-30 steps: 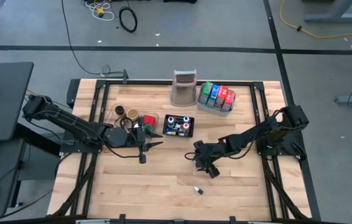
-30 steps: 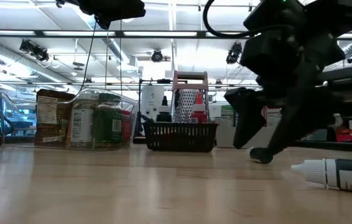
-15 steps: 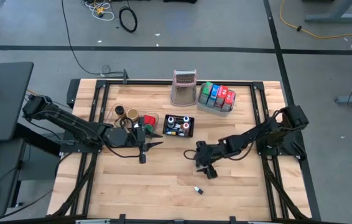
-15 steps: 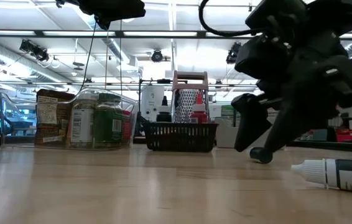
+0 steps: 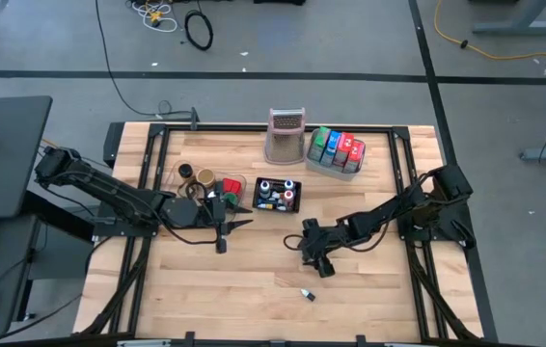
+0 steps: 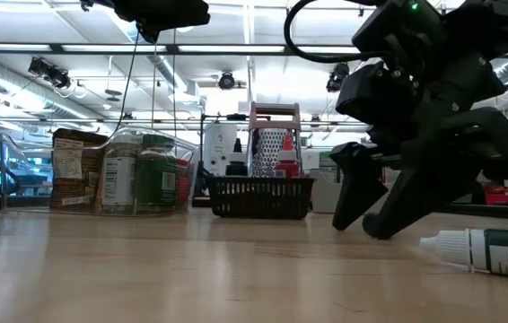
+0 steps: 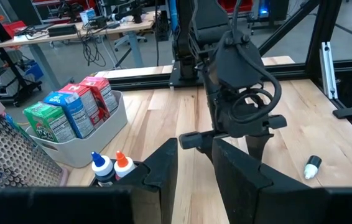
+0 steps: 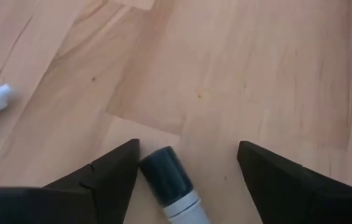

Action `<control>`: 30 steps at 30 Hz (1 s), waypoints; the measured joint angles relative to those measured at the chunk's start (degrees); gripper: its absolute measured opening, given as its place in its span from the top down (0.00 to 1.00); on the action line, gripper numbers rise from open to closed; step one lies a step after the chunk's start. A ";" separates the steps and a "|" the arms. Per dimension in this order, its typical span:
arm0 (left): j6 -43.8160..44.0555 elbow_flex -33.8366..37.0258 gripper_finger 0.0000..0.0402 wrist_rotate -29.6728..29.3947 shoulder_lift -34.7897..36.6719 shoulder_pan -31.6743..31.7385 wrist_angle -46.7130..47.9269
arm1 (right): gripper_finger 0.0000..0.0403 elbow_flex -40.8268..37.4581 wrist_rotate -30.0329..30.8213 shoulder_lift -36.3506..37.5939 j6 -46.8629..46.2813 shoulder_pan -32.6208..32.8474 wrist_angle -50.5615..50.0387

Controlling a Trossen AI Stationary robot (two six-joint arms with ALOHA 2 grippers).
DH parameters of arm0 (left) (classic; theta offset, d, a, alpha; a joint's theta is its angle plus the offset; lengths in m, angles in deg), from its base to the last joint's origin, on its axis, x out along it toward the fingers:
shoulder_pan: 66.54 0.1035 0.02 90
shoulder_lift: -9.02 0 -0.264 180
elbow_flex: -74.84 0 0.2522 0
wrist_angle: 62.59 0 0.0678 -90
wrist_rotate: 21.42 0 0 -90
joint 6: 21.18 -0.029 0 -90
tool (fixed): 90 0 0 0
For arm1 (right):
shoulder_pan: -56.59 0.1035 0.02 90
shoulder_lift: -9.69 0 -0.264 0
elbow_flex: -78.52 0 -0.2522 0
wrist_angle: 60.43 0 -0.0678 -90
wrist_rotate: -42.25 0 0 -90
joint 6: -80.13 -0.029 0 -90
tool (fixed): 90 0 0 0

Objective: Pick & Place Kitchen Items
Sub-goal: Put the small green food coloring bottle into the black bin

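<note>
A small dark-capped bottle [image 8: 166, 174] lies on the bare wood between the two fingers of my right gripper [image 8: 188, 152], which is open and slants down at it near the table's middle [image 5: 318, 260]. The cap lies close by one finger. A second small bottle with a white cap [image 5: 306, 294] lies on its side on the table nearer the front edge [image 6: 483, 251]. My left gripper [image 5: 239, 224] hangs above the table left of the middle. Its fingers [image 7: 163, 168] stand a little apart with nothing between them. My right gripper has the dark-capped bottle between its open fingers. One fingertip [image 8: 129, 155] stands right beside the cap [image 8: 160, 160], and I cannot tell whether it touches. The bottle lies flat on the table, along the fingers.
A black mesh basket [image 6: 261, 197] with little bottles stands to the right of the left gripper. A clear tub of jars [image 6: 119, 175] is at the left. The silvery grater [image 5: 286, 135] and a grey tray of packets [image 7: 89, 149] stand at the far edge. Bare wood lies along the near edge.
My right gripper has rolled at the wrist and sunk a little toward the table over the dark-capped bottle. In the low view its finger now covers the cap that showed before. Both bottles lie where they were.
</note>
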 joint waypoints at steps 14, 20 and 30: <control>0.02 0.00 0.73 0.00 0.00 0.00 0.02 | 0.67 -0.09 -1.04 -0.16 -0.87 -0.43 -0.33; 0.02 0.00 0.73 0.00 0.00 0.01 0.02 | 0.81 -0.31 -2.46 -0.31 -1.45 -1.45 4.12; 0.20 0.00 0.73 -0.22 -0.01 0.02 0.06 | 0.77 -0.37 0.35 -0.54 3.19 -4.42 23.94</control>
